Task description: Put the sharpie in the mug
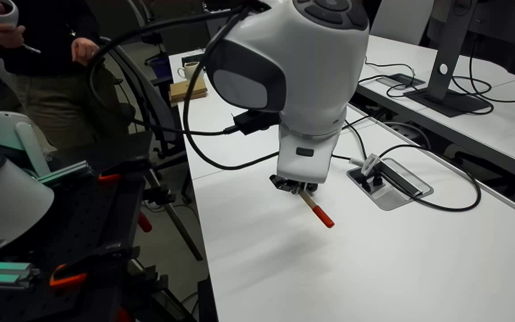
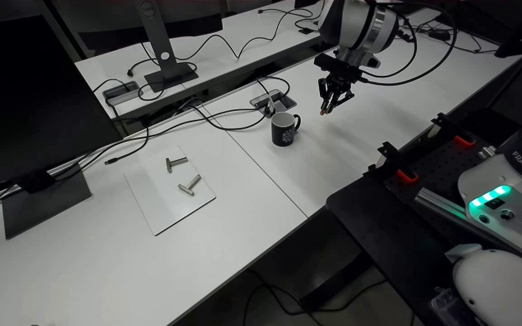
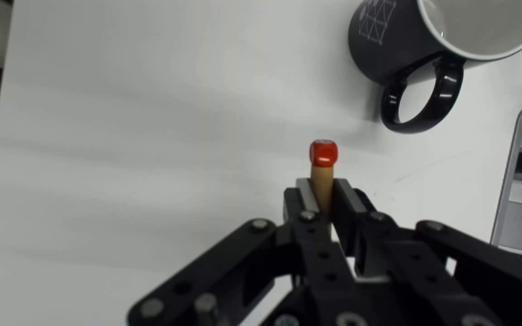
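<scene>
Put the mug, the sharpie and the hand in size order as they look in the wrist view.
1. The hand, cropped at the bottom
2. The mug, cropped at the top right
3. The sharpie, partly hidden
Nearness enlarges the hand, so true sizes stay unsure.

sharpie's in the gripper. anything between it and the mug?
No separate object is visible between the sharpie in the gripper and the black mug. The mug's own handle juts out on the sharpie's side, so the approach probably has to pass above it.
</scene>
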